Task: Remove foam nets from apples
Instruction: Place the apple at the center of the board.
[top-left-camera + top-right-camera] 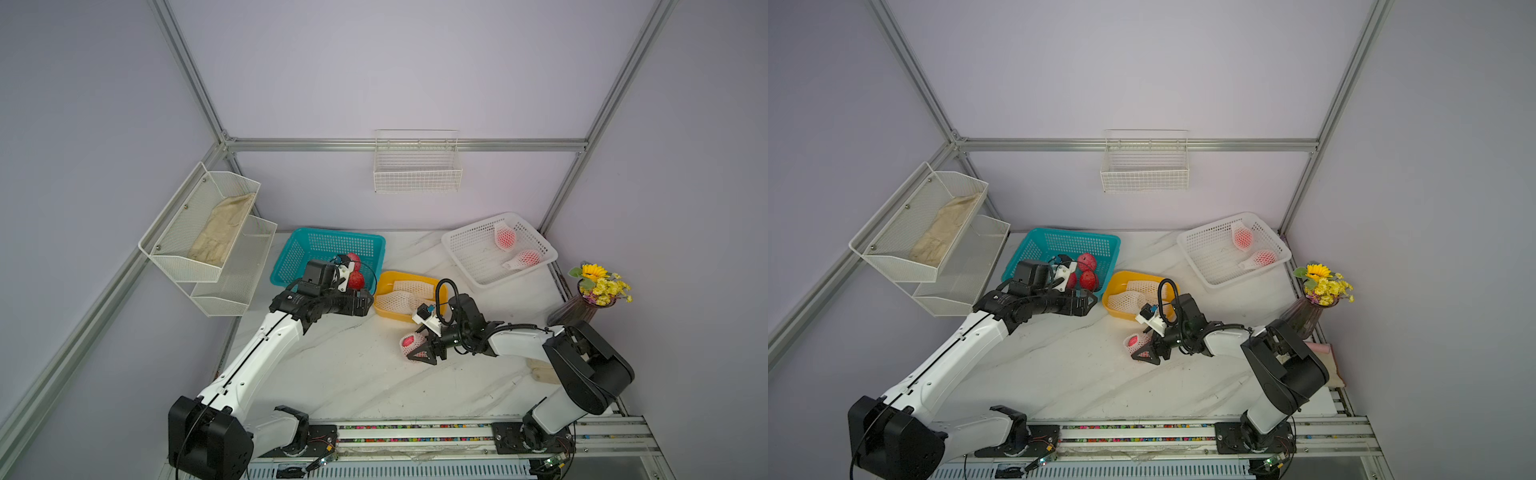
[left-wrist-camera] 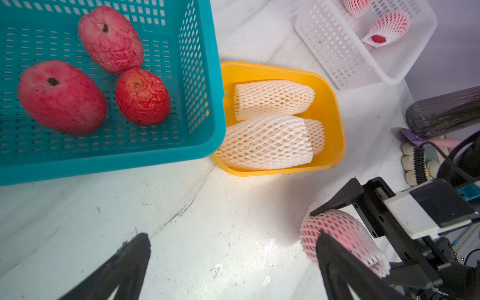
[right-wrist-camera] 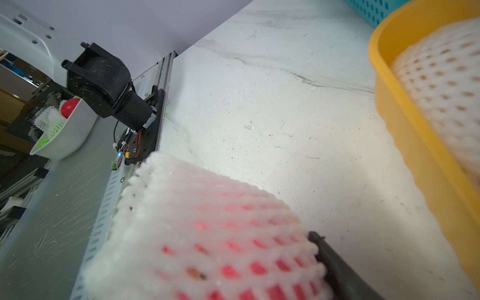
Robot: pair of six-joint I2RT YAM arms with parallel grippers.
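Observation:
My right gripper (image 1: 415,345) (image 1: 1140,347) is shut on an apple in its foam net (image 2: 337,233) (image 3: 207,246), low over the marble table; in the right wrist view only one of its fingers (image 3: 335,262) shows against the net. My left gripper (image 1: 365,303) (image 2: 231,246) hangs open and empty by the teal basket's (image 1: 291,249) front corner. Three bare red apples (image 2: 111,39) (image 2: 62,98) (image 2: 142,96) lie in that basket. Empty foam nets (image 2: 272,98) (image 2: 267,142) lie in the yellow tray (image 1: 390,316). Two netted apples (image 1: 505,237) (image 1: 528,257) sit in the white basket (image 1: 457,241).
A vase of yellow flowers (image 1: 598,291) stands at the table's right edge, with a cloth (image 1: 544,372) near the right arm's elbow. A two-tier mesh rack (image 1: 208,232) hangs on the left wall, and a wire basket (image 1: 417,166) on the back wall.

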